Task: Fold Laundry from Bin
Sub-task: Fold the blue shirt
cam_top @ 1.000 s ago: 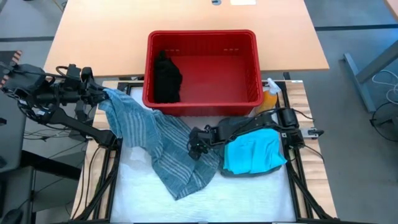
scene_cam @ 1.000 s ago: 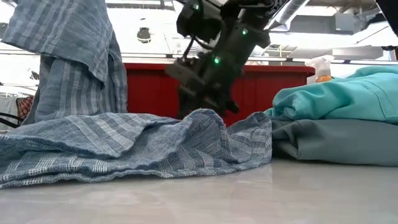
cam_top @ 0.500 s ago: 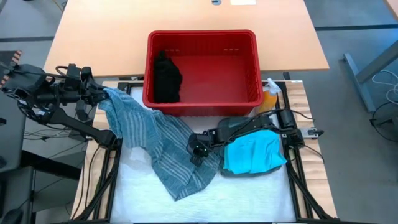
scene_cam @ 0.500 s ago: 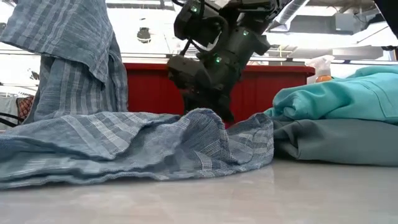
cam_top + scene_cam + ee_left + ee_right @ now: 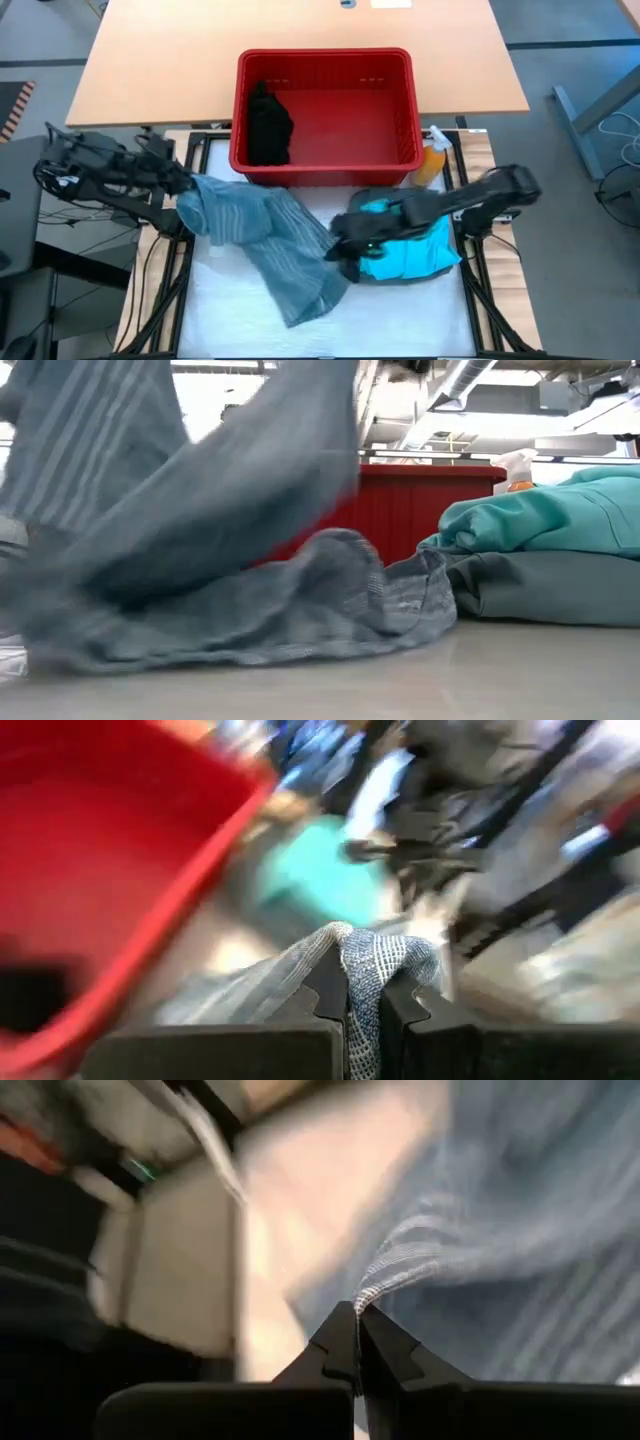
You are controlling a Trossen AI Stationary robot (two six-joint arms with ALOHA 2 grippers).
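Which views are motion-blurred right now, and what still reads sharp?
Left wrist view: red bin and background smeared; striped cloth pinched in the left claw stays crisp. Right wrist view: all streaked beyond the right claw. Low view: lifted cloth blurred, teal garment sharp. High view: right arm slightly smeared.

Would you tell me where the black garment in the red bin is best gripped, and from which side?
Probably its bunched middle, from straight above: the black garment lies heaped by the left wall of the red bin, whose walls block a sideways approach.
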